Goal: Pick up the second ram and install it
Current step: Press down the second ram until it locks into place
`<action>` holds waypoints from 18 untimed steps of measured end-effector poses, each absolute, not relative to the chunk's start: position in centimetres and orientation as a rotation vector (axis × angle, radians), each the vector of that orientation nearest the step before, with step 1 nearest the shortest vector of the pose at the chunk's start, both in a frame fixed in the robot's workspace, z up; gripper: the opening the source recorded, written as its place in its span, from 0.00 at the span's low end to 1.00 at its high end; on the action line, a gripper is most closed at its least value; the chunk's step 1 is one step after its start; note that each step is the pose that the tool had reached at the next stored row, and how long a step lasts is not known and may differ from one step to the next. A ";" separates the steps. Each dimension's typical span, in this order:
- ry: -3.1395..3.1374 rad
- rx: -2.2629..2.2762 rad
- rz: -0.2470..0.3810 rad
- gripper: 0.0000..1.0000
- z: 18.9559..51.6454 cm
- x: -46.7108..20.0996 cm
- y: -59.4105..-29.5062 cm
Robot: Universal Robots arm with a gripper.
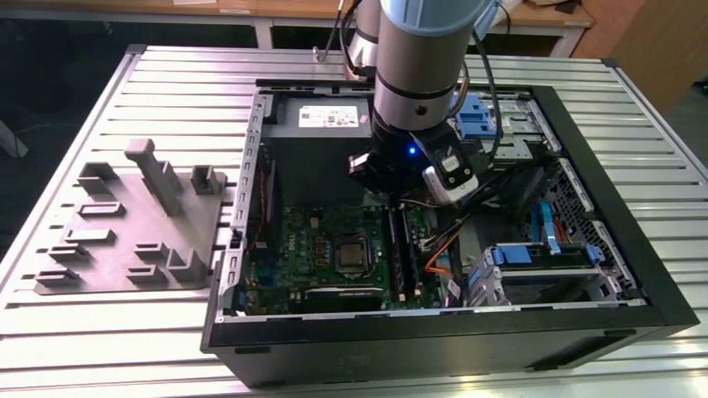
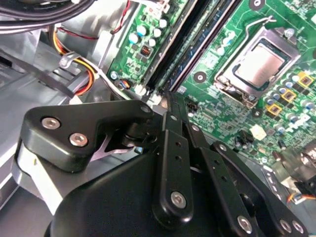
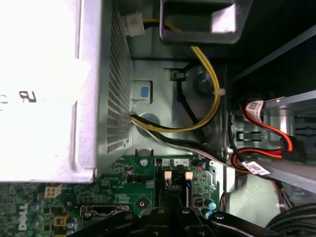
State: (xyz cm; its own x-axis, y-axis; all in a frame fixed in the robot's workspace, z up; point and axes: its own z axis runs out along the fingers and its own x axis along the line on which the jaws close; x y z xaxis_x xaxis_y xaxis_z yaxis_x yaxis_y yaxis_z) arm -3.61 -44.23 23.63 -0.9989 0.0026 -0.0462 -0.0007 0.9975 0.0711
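Closest to the lens in the second wrist view, black fingers (image 2: 168, 133) on their linkage, drawn together to a narrow tip with no gap to be seen and nothing visibly clamped between them. Poised just over one end of the long black slots (image 2: 170, 54) on the green circuit board (image 2: 232, 113), near the processor socket (image 2: 259, 64). Seen in the exterior view reaching down into the open case (image 1: 443, 332) on the slatted desk (image 1: 99, 332), with the grey fixture tray (image 1: 133, 224) well apart toward the exterior view's left. Standing on edge among the slots as a dark strip, by the look of it: the second ram (image 1: 395, 249), touching or just below the fingertips; whether fully seated, cannot tell. White latches (image 3: 168, 175) at the slot ends in the first wrist view, just beyond the fingers. Judged light, stiff and card-thin, yet fragile: likely to crack or flex under sideways load, with the contact edge best left untouched. Best taken by the flat faces or the long top edge, near the middle, kept upright and square to the slot, pressed straight and never twisted.
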 end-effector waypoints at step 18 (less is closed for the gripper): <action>3.094 0.002 0.109 0.10 23.6 -3.6 -46.6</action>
State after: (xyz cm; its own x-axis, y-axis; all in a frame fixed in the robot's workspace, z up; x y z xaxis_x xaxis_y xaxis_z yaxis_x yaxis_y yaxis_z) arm -3.61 -46.65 23.64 -0.9989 0.0026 -0.0461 -0.0006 0.9975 0.0701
